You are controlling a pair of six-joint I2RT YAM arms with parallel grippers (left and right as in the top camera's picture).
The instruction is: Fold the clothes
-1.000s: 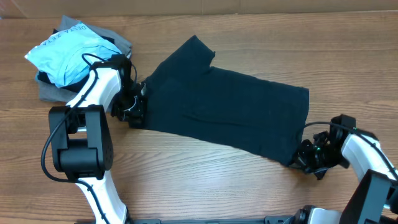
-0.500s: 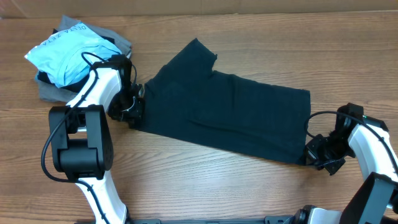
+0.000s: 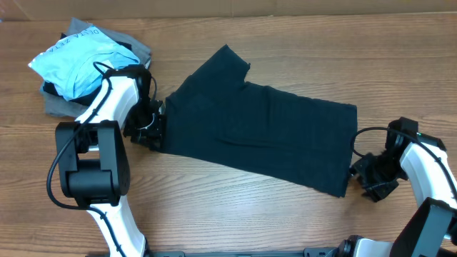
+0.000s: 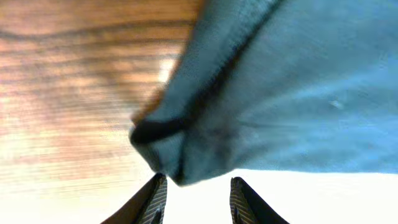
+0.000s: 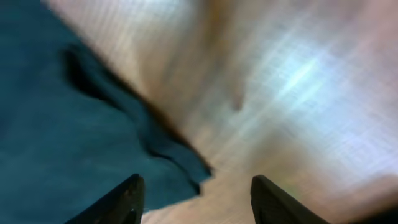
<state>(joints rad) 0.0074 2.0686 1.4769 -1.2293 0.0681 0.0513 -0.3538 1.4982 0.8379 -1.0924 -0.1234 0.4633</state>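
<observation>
Black soft-fabric T-shirt (image 4: 298,93), bluish in this light, one rumpled corner with a dark hem over the brown wood-grain table (image 4: 68,81), its tip just above the gap between the left gripper's (image 4: 198,202) two dark ribbed fingertips (image 4: 152,202), parted and clasping nothing.

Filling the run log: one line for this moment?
black T-shirt: flat on table | left gripper: open at its corner | right gripper: open, off it

Left gripper (image 3: 146,128) sits low toward the table's (image 3: 235,214) left side, jaws slightly parted. Right gripper (image 3: 365,173) is near the right edge, jaws wide apart.
</observation>
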